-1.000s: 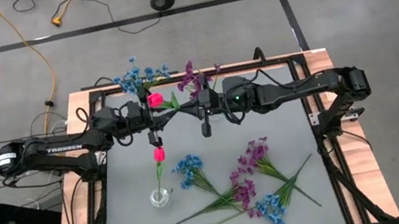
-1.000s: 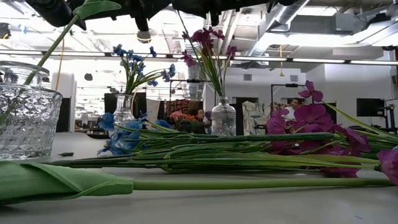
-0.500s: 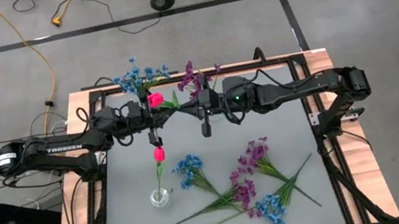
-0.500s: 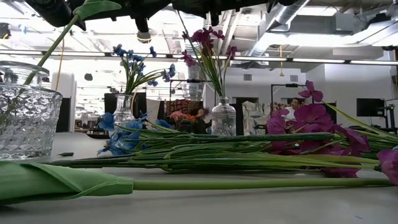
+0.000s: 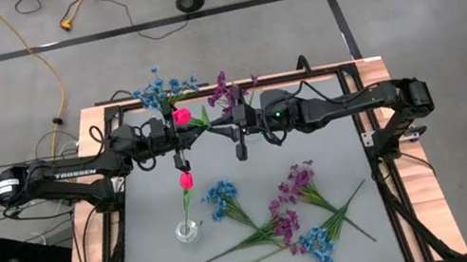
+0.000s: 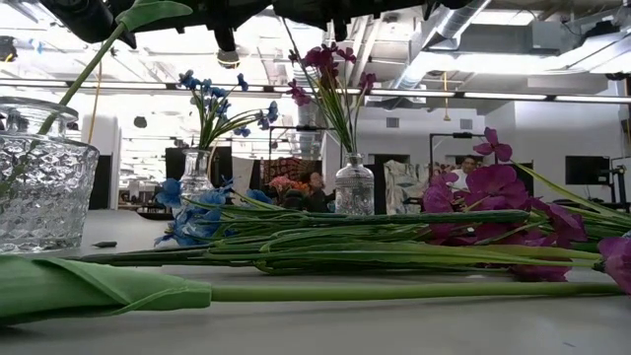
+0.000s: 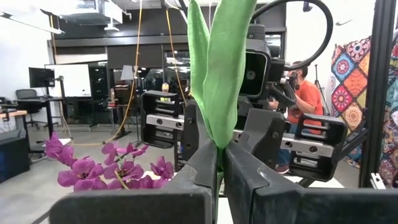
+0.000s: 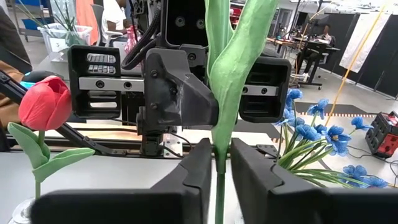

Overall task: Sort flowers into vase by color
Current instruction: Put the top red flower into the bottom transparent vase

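Near the desk's (image 5: 333, 147) far edge, the left pincer (image 5: 179, 139) clamps the tulip stem (image 7: 214, 81); the right pincer (image 5: 236, 132) barely brackets it, so a snag could tug it loose.

Pink tulip (image 5: 181, 117) held aloft by its stalk, blue and purple stems (image 5: 279, 227) lying loose (tabletop)

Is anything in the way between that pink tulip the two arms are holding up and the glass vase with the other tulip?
Nothing visible. The held tulip hangs above the table, and only bare tabletop lies between it and the vase.
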Motion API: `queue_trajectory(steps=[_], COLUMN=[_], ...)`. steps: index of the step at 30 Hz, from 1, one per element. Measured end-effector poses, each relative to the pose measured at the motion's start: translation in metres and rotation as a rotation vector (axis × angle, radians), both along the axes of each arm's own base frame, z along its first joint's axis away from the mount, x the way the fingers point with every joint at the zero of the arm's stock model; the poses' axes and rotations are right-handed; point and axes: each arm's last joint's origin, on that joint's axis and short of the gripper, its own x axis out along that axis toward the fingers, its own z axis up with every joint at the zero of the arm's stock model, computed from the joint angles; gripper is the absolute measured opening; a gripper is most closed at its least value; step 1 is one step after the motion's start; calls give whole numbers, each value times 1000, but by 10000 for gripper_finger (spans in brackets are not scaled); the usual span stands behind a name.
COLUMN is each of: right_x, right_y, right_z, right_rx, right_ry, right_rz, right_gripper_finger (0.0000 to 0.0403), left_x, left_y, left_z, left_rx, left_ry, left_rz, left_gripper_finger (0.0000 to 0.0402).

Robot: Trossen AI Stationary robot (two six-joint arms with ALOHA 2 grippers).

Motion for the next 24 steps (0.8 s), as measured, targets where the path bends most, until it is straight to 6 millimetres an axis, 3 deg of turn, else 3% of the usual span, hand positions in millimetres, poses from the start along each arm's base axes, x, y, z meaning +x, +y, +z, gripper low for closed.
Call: queue_trajectory(steps=[11, 24], right_x=[-12, -40], right_y=[1, 7], right_z=[8, 23], right_rx=[8, 39], right_ry=[57, 158], right_rz=[0, 7], right_gripper_finger=[181, 184], left_x=[-11, -59], left_y=[-2, -13], left_z=[9, 26], left_rx=[-4, -7], left_ry=[-21, 38], left_rz=[-2, 28], left_gripper_finger=[4, 4])
